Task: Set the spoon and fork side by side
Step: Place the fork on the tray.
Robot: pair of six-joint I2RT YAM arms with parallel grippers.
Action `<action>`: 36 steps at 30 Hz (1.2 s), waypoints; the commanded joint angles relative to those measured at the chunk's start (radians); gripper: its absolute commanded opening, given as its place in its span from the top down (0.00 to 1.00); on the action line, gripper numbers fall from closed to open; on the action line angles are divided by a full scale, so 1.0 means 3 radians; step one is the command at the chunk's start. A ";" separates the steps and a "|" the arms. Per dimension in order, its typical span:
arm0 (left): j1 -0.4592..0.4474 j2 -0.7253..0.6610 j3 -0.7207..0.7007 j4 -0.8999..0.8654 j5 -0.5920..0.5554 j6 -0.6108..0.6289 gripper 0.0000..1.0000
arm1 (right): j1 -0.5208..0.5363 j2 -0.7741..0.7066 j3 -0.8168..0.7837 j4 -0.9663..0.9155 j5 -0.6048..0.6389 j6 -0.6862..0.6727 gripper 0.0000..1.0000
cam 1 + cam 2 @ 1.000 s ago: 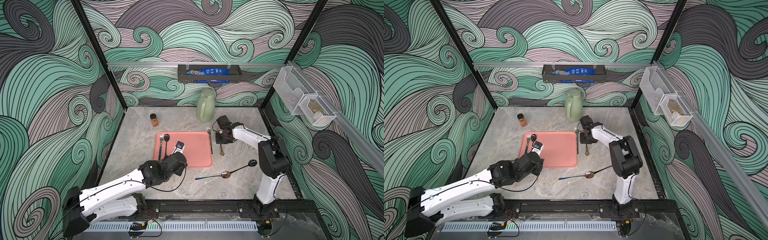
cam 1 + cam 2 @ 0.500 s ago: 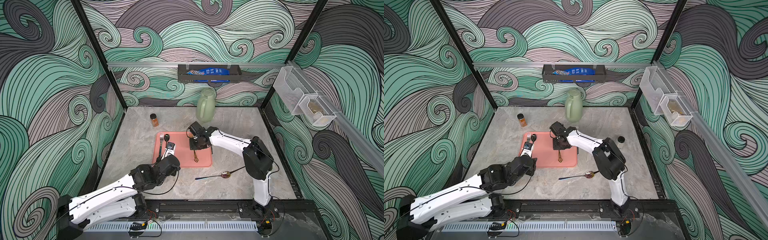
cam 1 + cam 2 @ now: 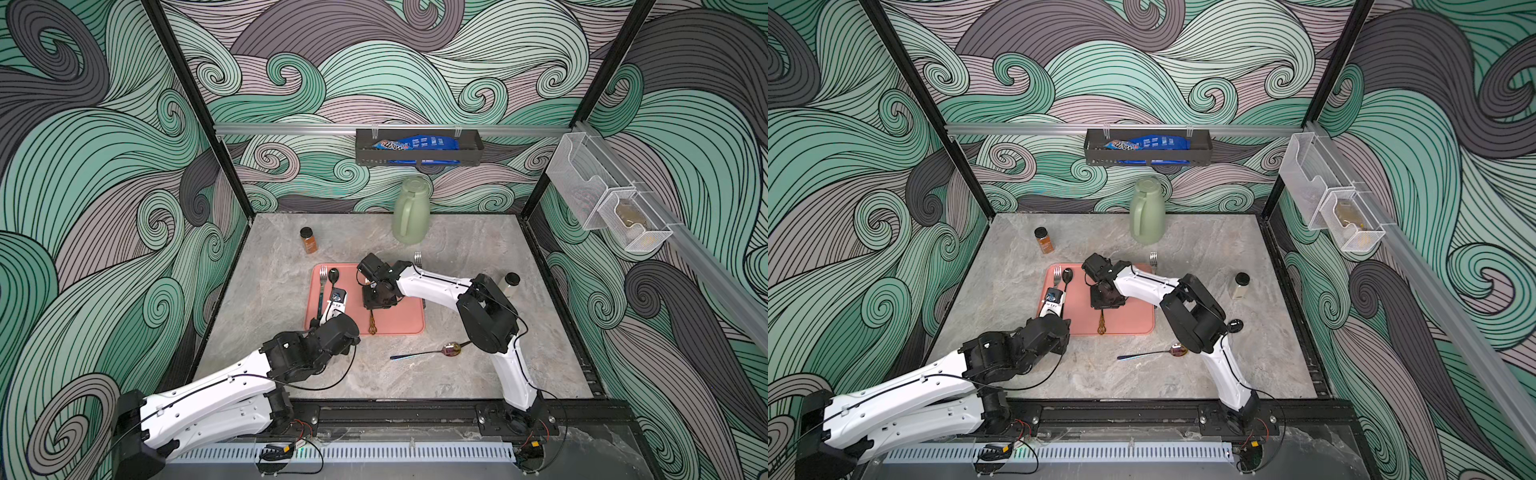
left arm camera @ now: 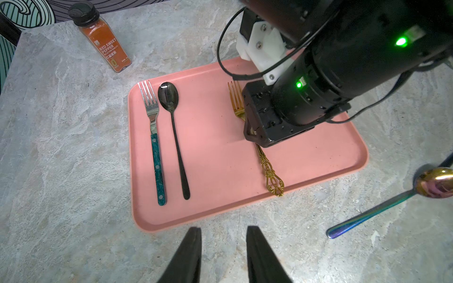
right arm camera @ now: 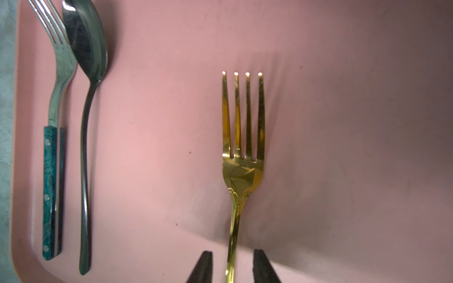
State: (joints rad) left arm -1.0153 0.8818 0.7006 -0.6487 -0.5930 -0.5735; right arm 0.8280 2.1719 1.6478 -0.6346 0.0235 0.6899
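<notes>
We moved the gold fork onto the tray.
Right claw parted astride it; left claw open.

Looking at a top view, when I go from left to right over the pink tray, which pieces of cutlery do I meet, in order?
teal-handled fork → black spoon → gold fork
</notes>
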 commanded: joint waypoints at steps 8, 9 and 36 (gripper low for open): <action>0.0381 0.0790 0.0217 0.0450 0.0627 0.0066 0.61 | -0.0396 -0.1161 -0.0771 0.0258 -0.0105 -0.0141 0.56; 0.0438 0.0916 0.0266 0.0472 0.0708 0.0061 0.61 | -0.0451 -0.1266 -0.0869 0.0288 -0.0122 -0.0165 0.56; 0.0886 0.3093 0.1560 0.0348 0.1256 -0.0092 0.65 | -0.1556 -0.2390 -0.2229 0.0589 -0.0580 -0.0758 0.61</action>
State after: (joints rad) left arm -0.7597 1.7828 1.1252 -0.5247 -0.2188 -0.5930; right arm 0.3752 1.4723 0.9909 -0.4725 -0.1238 0.4919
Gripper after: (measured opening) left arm 0.353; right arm 0.392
